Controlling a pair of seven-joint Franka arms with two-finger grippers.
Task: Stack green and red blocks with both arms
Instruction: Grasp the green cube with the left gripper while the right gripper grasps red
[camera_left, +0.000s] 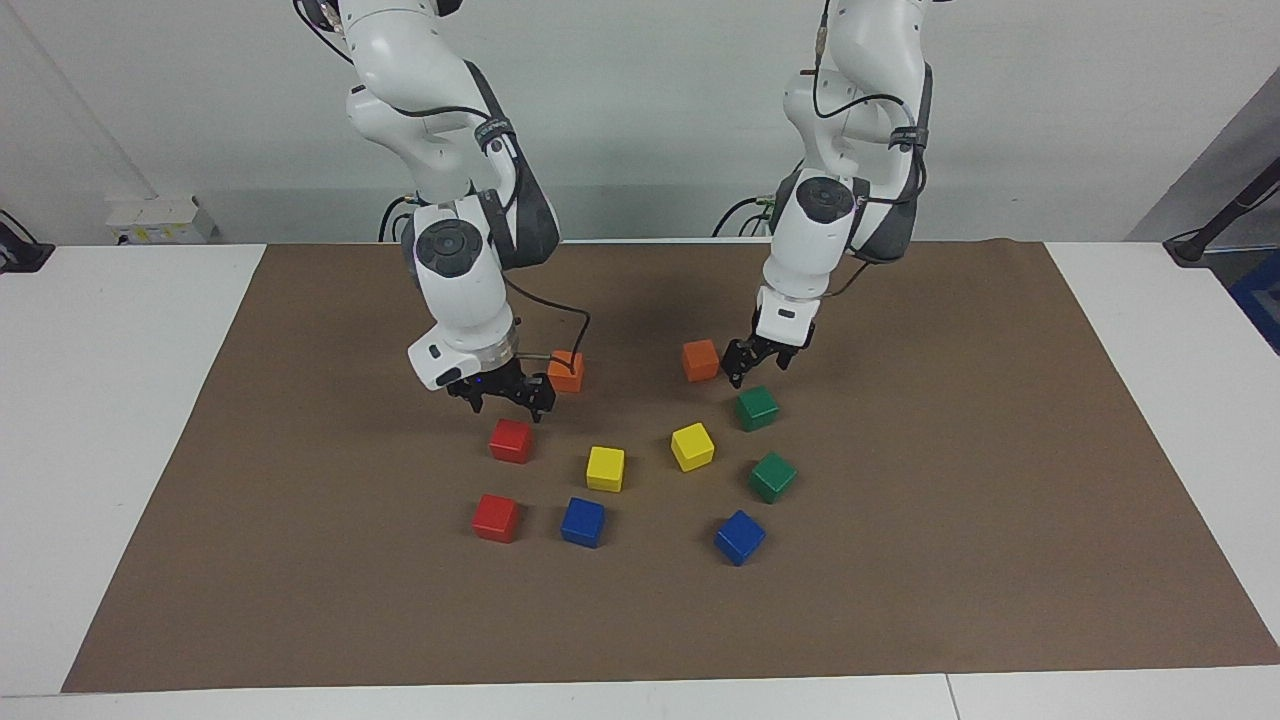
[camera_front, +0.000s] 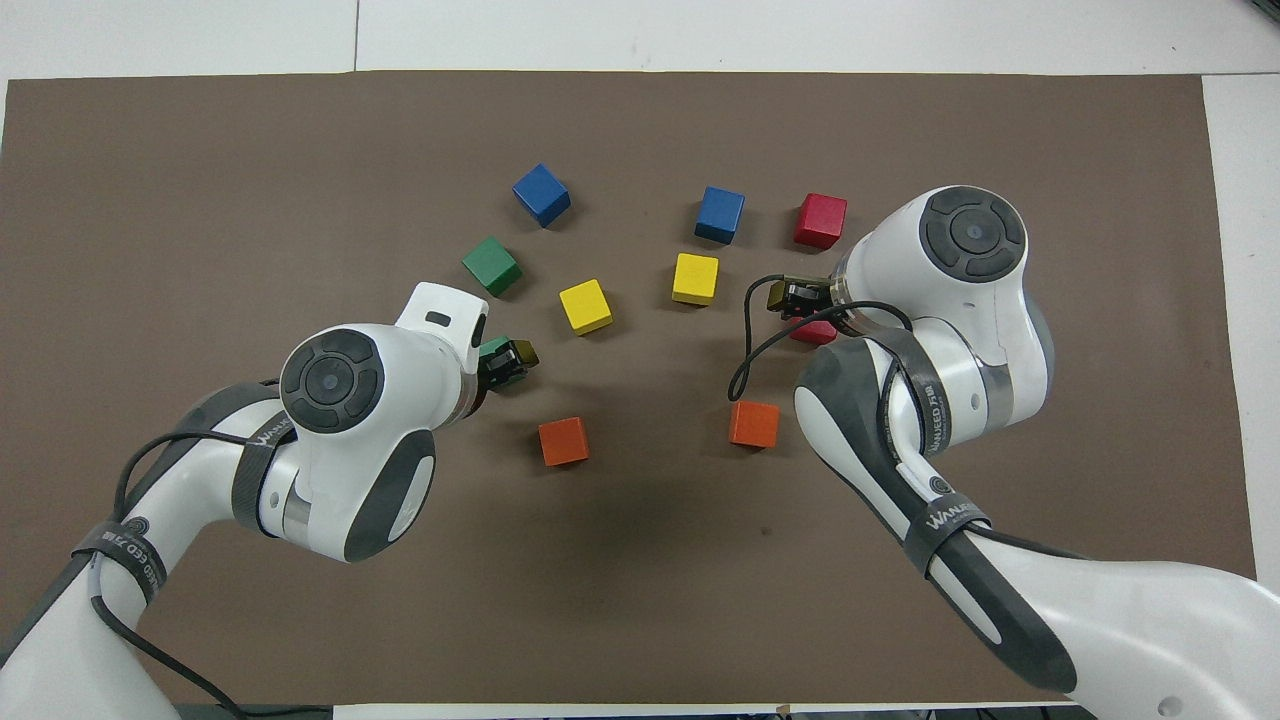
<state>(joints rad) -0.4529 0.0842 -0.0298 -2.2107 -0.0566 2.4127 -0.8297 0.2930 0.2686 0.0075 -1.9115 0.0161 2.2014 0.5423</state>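
Two red blocks lie toward the right arm's end: one nearer the robots, one farther. My right gripper hangs open just above the nearer red block, not touching it. Two green blocks lie toward the left arm's end: the nearer and the farther. Just above the nearer green block, my left gripper is open and holds nothing. From overhead each gripper partly covers the block under it.
All blocks sit on a brown mat. Two orange cubes lie close beside the grippers. Two yellow cubes sit between the red and green pairs. Two blue cubes lie farthest from the robots.
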